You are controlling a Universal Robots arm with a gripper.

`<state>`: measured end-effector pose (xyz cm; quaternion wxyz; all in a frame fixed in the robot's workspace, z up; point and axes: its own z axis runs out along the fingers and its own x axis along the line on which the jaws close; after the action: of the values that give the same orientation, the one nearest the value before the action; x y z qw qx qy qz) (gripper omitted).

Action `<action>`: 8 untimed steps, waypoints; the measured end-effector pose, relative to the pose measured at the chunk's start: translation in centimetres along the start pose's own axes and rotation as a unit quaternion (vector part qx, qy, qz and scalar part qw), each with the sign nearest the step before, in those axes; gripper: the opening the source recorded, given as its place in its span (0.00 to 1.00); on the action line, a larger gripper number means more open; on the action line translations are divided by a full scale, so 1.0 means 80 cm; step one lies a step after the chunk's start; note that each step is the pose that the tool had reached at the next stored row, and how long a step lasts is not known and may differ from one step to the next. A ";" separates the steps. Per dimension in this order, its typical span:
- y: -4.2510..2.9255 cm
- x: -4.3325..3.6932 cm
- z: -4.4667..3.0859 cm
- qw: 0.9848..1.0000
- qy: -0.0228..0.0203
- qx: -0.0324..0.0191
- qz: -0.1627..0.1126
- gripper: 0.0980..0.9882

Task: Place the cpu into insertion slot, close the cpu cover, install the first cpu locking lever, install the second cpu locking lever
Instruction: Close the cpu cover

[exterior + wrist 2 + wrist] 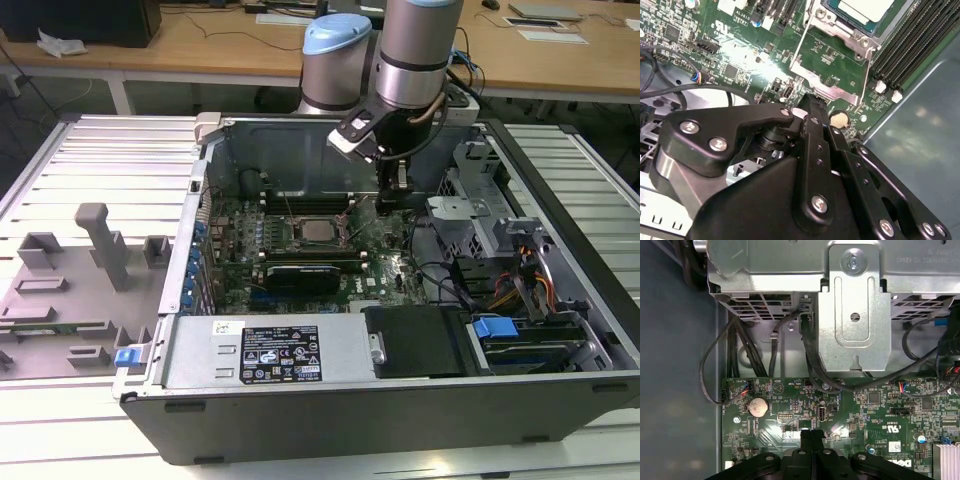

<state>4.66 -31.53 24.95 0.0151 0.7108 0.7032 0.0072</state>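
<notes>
The cpu point(318, 230) lies silver side up in the insertion slot point(840, 29) on the green board; in the second wrist view the cpu point(860, 7) shows at the picture's edge. The cpu cover point(827, 89), a thin silver frame with wire-thin sides, stands swung open from the socket toward the gripper. My gripper point(398, 195) hangs inside the case at the exterior view's right of the socket. Its black fingers are pressed together with nothing between them in both wrist views, gripper point(809, 102) and gripper point(812, 436). The tips sit right at the cover's free edge; contact is unclear.
A grey metal drive cage point(855, 315) and black cables point(740, 350) stand just beyond the gripper. A coin cell point(758, 406) sits on the board near the tips. Black memory slots point(910, 50) flank the socket. A grey fixture tray point(90, 260) lies at the exterior view's left.
</notes>
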 end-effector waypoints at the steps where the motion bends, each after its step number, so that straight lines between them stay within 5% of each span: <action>1: 0.0000 0.000 0.0000 1.000 0.000 0.000 0.000 0.01; 3: 0.0000 0.000 0.0002 1.000 0.000 0.001 0.000 0.01; 4: 0.0003 0.000 0.0004 1.000 0.000 0.007 0.000 0.01; 5: 0.0005 0.000 0.0005 1.000 0.000 0.013 0.000 0.01; 6: 0.0012 0.000 0.0007 1.000 0.000 0.027 0.000 0.01; 8: 0.0020 0.000 0.0009 0.999 0.000 0.043 -0.001 0.01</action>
<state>4.82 -31.53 24.88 -0.0149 0.7104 0.7032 -0.0230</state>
